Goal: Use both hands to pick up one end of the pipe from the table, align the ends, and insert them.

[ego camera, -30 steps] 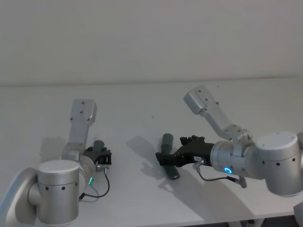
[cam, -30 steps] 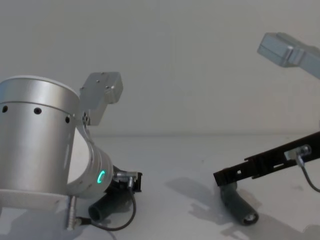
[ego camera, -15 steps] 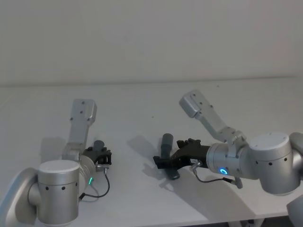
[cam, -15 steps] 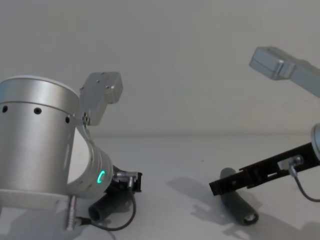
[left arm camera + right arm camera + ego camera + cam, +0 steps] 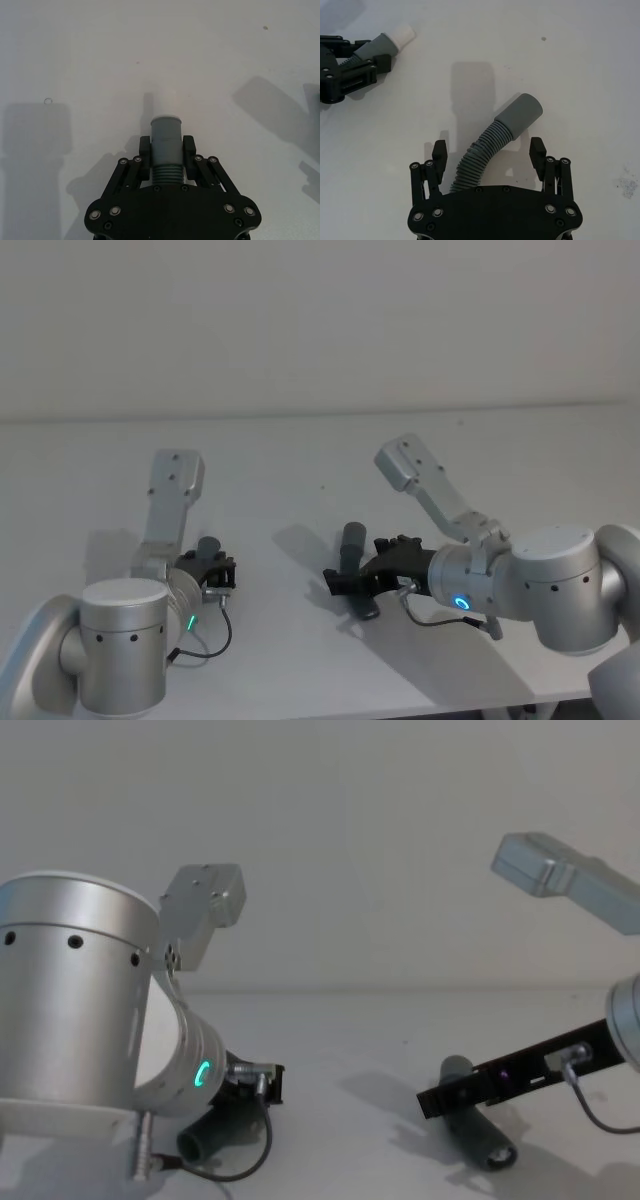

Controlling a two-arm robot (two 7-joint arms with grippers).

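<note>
On the white table [image 5: 290, 470] lie two grey ribbed pipe pieces. My left gripper [image 5: 166, 155] is shut on the grey cuff of one piece [image 5: 165, 132], whose white tip [image 5: 164, 102] sticks out past the fingers; this piece [image 5: 207, 546] is low over the table at the left. The other piece [image 5: 487, 145] rests on the table at the centre, its wider socket cuff [image 5: 520, 114] pointing away from the palm. My right gripper [image 5: 488, 150] is open and straddles its ribbed body, one finger on each side, apart from it. From the chest this piece [image 5: 482, 1140] lies under the right gripper [image 5: 430, 1101].
The right wrist view also shows the left gripper [image 5: 347, 70] with the white tip [image 5: 400, 34] farther off. A cable [image 5: 215, 640] loops beside the left arm. Bare table lies between the two pieces and behind them, up to the plain wall.
My right gripper has slid left and lower along the central pipe piece, staying open. The left gripper and its piece have not moved.
</note>
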